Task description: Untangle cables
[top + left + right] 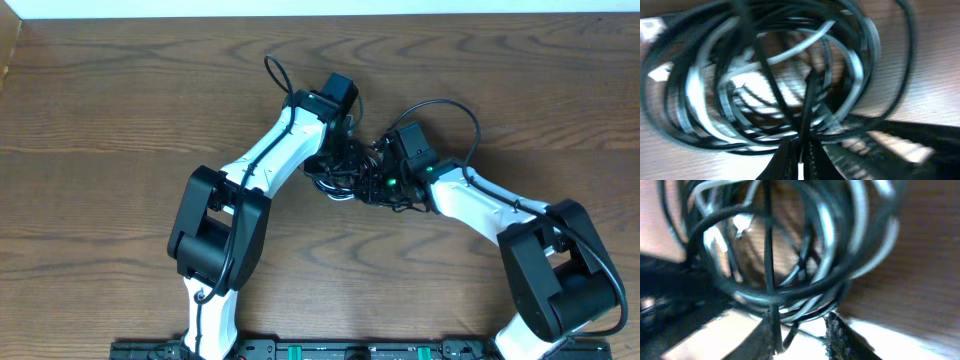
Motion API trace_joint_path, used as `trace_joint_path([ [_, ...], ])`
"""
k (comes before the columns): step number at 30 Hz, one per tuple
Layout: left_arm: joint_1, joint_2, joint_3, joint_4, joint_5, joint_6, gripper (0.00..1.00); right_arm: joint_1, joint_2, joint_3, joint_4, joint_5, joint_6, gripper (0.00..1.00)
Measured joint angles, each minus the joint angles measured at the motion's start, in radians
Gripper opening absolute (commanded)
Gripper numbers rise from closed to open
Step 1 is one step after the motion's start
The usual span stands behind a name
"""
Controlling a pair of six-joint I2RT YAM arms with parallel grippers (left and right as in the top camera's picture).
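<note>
The overhead camera hangs high over the desk (90, 110), looking straight down, with the far edge at the top of its view. Each wrist camera looks out past its own fingers, over the left gripper (801, 159) and the right gripper (801, 330), so close to the cables (352, 172) that they blur. All three share that tangle, mid-desk, slightly toward the far edge.

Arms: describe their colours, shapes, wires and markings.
Both the left arm and right arm have white links and bulky black joint housings. A thick black wire loops off each. Green lights glow on the right wrist. Fingers are black, ribbed.
</note>
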Motion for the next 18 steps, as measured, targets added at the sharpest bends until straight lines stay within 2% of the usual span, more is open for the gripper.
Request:
trace_joint_path([
  [4,-0.001,0.000,0.000,0.001,-0.024,0.023,0.08,-0.021,0.003,0.000,-0.013,0.019,0.019,0.10],
  [9,-0.003,0.000,0.000,-0.002,-0.029,0.035,0.08,-0.031,0.008,0.000,-0.016,0.020,0.034,0.01],
  [15,0.008,0.000,0.000,-0.005,-0.022,0.053,0.08,-0.052,0.008,0.007,-0.043,-0.003,0.034,0.01],
  [18,0.039,0.000,0.000,0.007,0.035,0.047,0.08,-0.073,0.008,0.008,-0.050,-0.021,0.034,0.01],
])
